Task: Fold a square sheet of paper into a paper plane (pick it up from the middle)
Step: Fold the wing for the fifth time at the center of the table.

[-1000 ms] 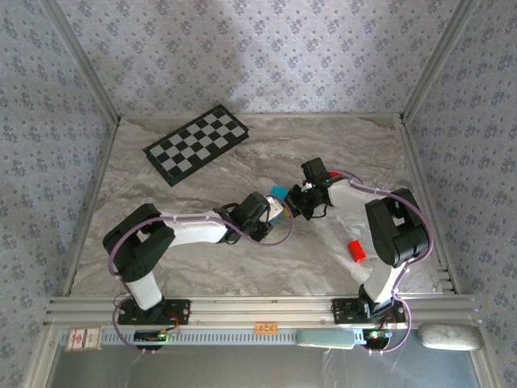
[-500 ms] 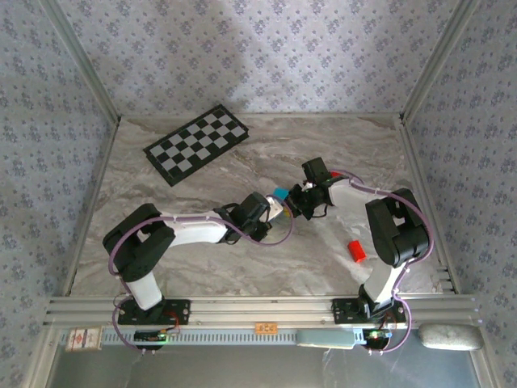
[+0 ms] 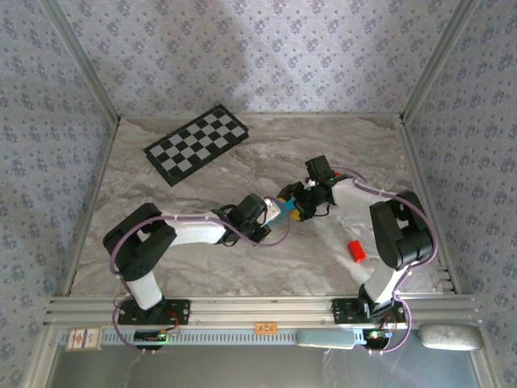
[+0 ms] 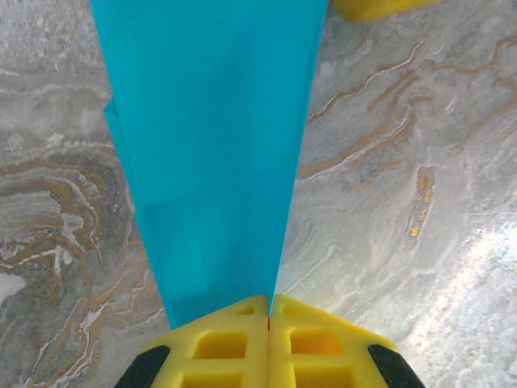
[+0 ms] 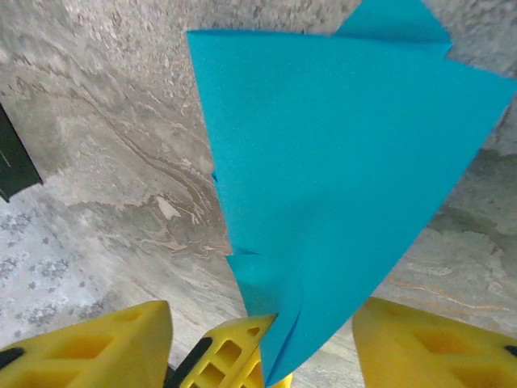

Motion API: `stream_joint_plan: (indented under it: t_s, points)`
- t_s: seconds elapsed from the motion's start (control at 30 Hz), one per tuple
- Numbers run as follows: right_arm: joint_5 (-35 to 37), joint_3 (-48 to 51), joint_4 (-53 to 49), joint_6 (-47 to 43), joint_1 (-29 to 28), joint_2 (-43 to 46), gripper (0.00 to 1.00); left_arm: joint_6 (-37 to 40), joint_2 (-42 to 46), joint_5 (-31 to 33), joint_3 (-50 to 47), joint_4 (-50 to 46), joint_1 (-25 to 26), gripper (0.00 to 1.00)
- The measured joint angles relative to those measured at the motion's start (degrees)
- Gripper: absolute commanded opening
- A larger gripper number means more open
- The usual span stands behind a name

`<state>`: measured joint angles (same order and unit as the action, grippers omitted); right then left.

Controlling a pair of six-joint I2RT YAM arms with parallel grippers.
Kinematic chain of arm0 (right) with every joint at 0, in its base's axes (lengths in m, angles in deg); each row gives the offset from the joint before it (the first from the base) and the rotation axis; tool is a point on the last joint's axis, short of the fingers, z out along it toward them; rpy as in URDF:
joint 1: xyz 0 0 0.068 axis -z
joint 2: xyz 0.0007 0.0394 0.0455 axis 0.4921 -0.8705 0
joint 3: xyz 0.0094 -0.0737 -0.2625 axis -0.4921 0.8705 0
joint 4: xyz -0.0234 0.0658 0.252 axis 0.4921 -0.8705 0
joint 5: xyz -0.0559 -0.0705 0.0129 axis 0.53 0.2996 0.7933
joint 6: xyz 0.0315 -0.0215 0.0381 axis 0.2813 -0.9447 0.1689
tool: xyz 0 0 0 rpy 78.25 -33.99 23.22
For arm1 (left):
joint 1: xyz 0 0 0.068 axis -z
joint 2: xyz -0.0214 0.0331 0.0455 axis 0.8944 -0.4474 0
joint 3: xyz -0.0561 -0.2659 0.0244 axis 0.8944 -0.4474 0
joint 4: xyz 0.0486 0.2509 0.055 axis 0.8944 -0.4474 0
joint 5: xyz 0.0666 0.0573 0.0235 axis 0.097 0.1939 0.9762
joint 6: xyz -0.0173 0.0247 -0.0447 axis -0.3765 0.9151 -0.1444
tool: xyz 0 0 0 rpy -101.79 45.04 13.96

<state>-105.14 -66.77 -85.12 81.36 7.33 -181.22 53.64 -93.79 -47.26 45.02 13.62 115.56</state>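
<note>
The square sheet of paper (image 4: 210, 145) is cyan and folded into a layered, pointed, plane-like shape. It hangs just above the marble table (image 3: 242, 259). My left gripper (image 4: 269, 303) is shut on its narrow end, yellow pads pressed together with the paper's edge between them. In the right wrist view the paper (image 5: 339, 153) fans out wide. My right gripper (image 5: 262, 331) stands open there, one yellow finger (image 5: 97, 343) on each side and apart from the paper. From the top camera the two grippers meet at mid-table, left (image 3: 279, 210), right (image 3: 294, 205), with a sliver of paper (image 3: 283, 200) between.
A black-and-white checkered board (image 3: 196, 143) lies at the back left. A small red block (image 3: 355, 251) lies beside the right arm's elbow. Patterned walls close off the table at the back and on both sides.
My right gripper has opened and let go of the paper. My left gripper has shut fully on it. Both wrists have shifted only slightly.
</note>
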Motion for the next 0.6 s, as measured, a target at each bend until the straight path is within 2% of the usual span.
stream_joint_plan:
  t_s: [0.2,0.6]
  points:
    - [0.5,0.2,0.0,-2.2,2.4,1.9,0.72,-3.4,0.5,-5.7,-0.3,0.8,-3.2,0.00]
    - [0.5,0.9,0.5,-12.9,4.6,4.8,0.71,-13.6,1.1,-19.2,-0.1,0.6,-8.3,0.00]
